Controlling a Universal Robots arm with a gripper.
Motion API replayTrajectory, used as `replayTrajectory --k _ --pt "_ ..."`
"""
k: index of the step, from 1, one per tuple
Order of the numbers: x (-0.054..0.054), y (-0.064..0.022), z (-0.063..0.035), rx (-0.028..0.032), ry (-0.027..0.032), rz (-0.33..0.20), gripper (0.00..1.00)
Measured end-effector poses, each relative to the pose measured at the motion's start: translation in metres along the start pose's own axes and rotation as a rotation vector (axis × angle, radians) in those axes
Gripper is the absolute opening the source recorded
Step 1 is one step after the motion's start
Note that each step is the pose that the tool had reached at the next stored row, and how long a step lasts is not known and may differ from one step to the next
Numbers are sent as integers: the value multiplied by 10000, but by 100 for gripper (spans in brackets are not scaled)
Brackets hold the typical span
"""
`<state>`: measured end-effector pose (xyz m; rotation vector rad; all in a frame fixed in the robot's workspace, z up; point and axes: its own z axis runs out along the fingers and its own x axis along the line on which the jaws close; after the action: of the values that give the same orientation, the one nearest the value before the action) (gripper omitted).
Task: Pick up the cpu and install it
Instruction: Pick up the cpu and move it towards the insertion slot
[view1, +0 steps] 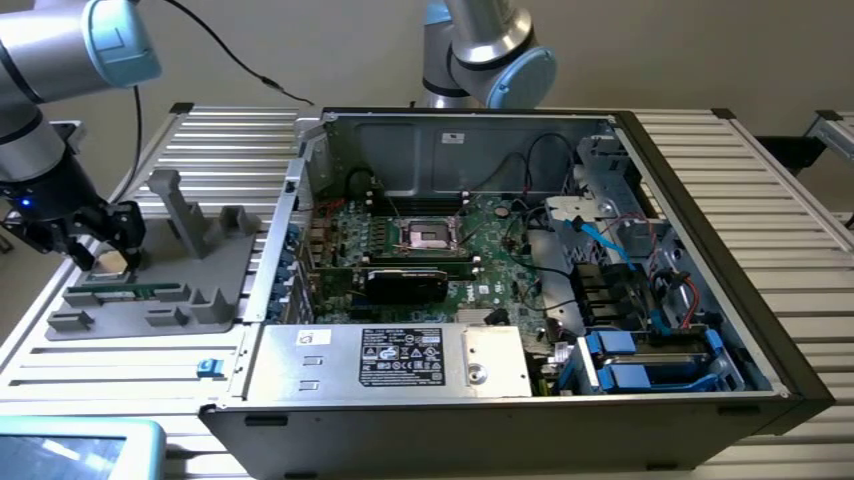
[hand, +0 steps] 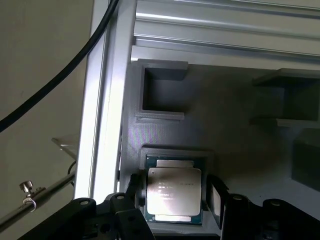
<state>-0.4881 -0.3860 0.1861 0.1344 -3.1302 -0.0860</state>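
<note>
— Where is the hand (view1: 107, 250) (hand: 175, 200)?

— Low over the grey holder (view1: 147, 300) (hand: 240, 125) at the exterior view's left, and released. Its fingers (hand: 214, 200) stand one on each side of the cpu (view1: 115, 262) (hand: 173, 192). A thin dark gap shows between one pad and the chip's edge.

— And the cpu itself?

— It lies flat with its silver lid up and a blue-green rim around it, in a square pocket of the holder. I cannot tell whether it sits fully down in that pocket.

— What else is on the holder?

— A green memory stick (view1: 120, 292) lies in a slot just beside the cpu. Another square pocket (hand: 161, 92) is near the cpu's own, and grey posts (view1: 174, 205) stand upright close by.

— And further out?

— The holder rests on a ribbed metal worktop (view1: 774, 200) (hand: 210, 30). Just beside it, toward the exterior view's right, an open computer case (view1: 441, 150) lies with its board facing up. The socket (view1: 430, 235), dark with a metal frame, is near the board's middle, well apart from the hand. A labelled power supply (view1: 400, 357) fills the case's near edge, with blue drive brackets (view1: 641, 365) beside it. A second arm (view1: 487, 50) stands behind the case. A black cable (hand: 55, 80) crosses the worktop's edge.
</note>
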Motion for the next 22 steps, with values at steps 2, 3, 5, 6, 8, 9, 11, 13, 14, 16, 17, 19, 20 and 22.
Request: replayTrajectory --k 2,3,5,6,8,9,11,13,14,16,17,19,20,22 --pt "0 0 -1 0 1 2 61" --pt "0 0 -2 1 2 2 54" --pt "0 0 -5 1 1 3 54" --pt "0 1 -9 1 2 4 54" --pt "0 1 -15 1 1 5 54" --pt "0 1 -14 1 0 5 54" --pt "0 1 -15 1 0 5 54" --pt "0 1 -16 1 1 5 54" --pt "0 1 -18 1 1 5 54" --pt "0 1 -22 2 2 5 54" --pt "0 1 -22 2 2 5 54" --pt "0 1 -21 1 1 5 54" --pt "0 1 -22 2 2 5 54" --pt "0 1 -22 1 1 5 54"
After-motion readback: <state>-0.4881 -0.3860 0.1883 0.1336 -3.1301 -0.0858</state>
